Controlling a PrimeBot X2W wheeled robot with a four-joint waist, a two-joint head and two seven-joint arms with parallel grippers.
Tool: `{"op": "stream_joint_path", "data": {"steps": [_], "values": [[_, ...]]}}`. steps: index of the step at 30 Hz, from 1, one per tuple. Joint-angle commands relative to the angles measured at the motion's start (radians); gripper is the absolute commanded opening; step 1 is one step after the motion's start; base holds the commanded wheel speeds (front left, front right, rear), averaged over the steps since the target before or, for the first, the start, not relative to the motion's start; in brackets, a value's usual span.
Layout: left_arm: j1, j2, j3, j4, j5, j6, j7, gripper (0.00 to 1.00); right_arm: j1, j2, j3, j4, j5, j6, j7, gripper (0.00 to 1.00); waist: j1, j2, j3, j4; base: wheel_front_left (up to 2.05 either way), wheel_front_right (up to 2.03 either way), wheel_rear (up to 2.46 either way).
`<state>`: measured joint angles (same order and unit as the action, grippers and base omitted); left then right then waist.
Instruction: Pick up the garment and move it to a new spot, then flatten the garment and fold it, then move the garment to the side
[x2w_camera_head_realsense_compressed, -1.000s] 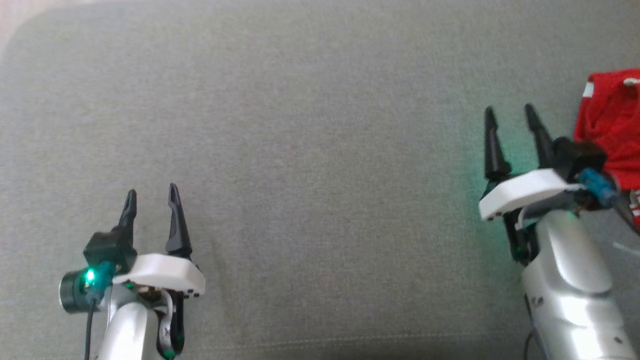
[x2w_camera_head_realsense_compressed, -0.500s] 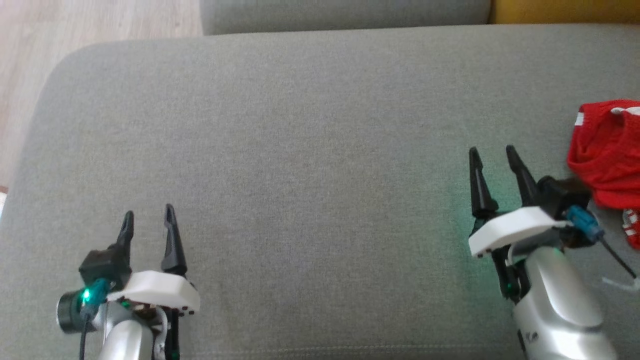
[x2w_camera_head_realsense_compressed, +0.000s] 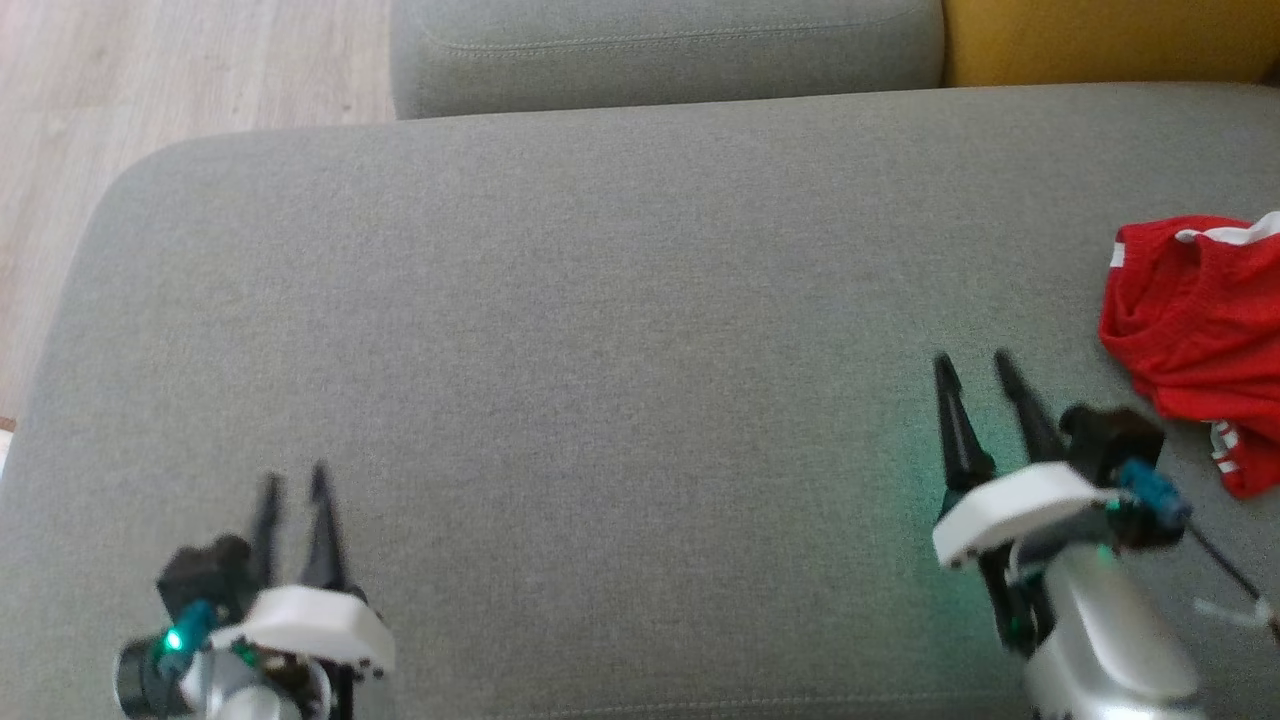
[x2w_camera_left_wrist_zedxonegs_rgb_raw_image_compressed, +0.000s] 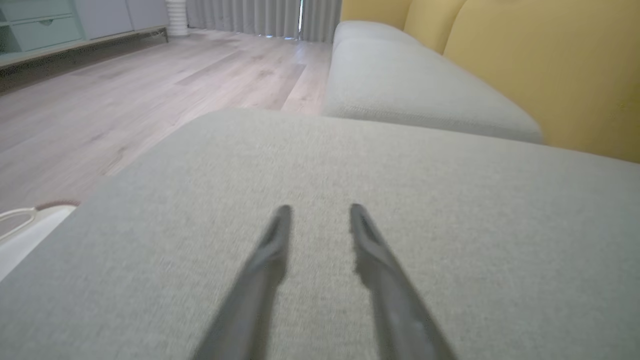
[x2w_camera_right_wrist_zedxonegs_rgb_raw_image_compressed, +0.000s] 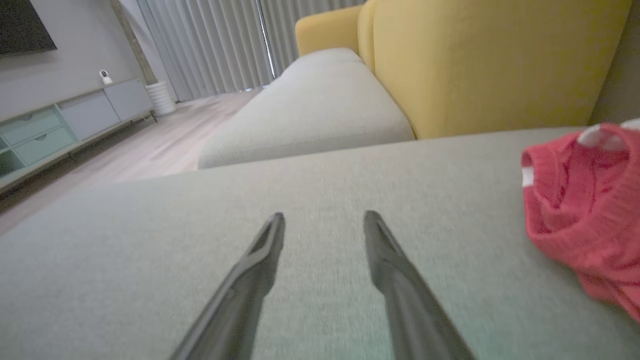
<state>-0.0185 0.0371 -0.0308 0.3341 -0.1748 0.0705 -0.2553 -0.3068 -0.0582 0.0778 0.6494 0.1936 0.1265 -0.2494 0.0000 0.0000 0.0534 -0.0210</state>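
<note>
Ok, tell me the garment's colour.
The garment is red with white trim; the head view shows it best.

Matt grey woven cushion (x2w_camera_head_realsense_compressed: 600, 350), red cloth garment (x2w_camera_head_realsense_compressed: 1190, 330), smooth wood floor (x2w_camera_head_realsense_compressed: 200, 80)

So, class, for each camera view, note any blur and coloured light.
Head view: the left gripper is smeared by motion blur; the right gripper is sharper, with a green glow on the cushion beside it. Left wrist view: the fingers look soft-edged. Right wrist view: the red garment is fairly sharp.
</note>
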Motion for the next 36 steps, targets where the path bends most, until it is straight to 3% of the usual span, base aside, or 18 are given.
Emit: {"op": "stream_joint_path", "data": {"steps": [1, 6, 36], "values": [[0.004, -0.002, 0.0, 0.014, -0.001, 0.0, 0.0, 0.0, 0.009, 0.0, 0.0, 0.011, 0.001, 0.0, 0.001, 0.0, 0.0, 0.0, 0.0, 0.0, 0.0, 0.0, 0.0], [0.032, -0.011, 0.002, 0.065, -0.012, -0.002, 0.005, 0.0, 0.064, 0.003, -0.002, 0.054, 0.012, 0.0, 0.007, 0.0, 0.0, 0.0, -0.002, 0.0, 0.0, 0.0, 0.0], [0.004, -0.005, 0.035, 0.027, -0.357, -0.05, 0.092, 0.0, 0.098, 0.004, -0.047, -0.058, 0.352, 0.001, 0.093, 0.0, 0.0, 0.0, -0.013, 0.005, 0.0, 0.0, 0.0]]}}
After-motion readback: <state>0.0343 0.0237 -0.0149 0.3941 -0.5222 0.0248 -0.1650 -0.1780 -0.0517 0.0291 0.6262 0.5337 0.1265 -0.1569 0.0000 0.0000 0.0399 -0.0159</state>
